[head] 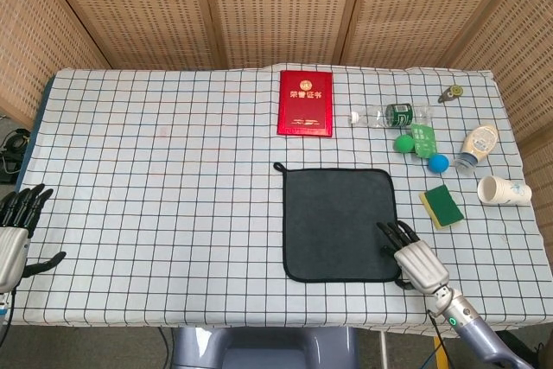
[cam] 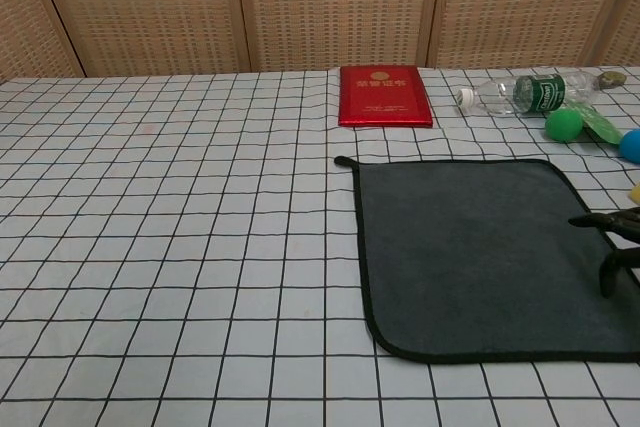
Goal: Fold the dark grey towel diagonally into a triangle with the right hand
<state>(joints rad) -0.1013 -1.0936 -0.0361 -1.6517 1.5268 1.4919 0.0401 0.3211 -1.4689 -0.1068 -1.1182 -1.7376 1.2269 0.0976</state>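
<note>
The dark grey towel (head: 339,224) (cam: 480,252) lies flat and square on the checked tablecloth, right of centre. My right hand (head: 413,258) (cam: 617,242) rests at the towel's near right corner, fingers spread and pointing over the cloth, holding nothing. Only its dark fingertips show at the right edge of the chest view. My left hand (head: 15,229) hangs off the table's left edge, fingers apart and empty.
A red booklet (head: 305,102) lies behind the towel. To the right are a plastic bottle (head: 390,115), a green ball (head: 403,143), a blue ball (head: 438,162), a yellow-green sponge (head: 441,206), a paper cup (head: 504,190) and a tipped bottle (head: 478,143).
</note>
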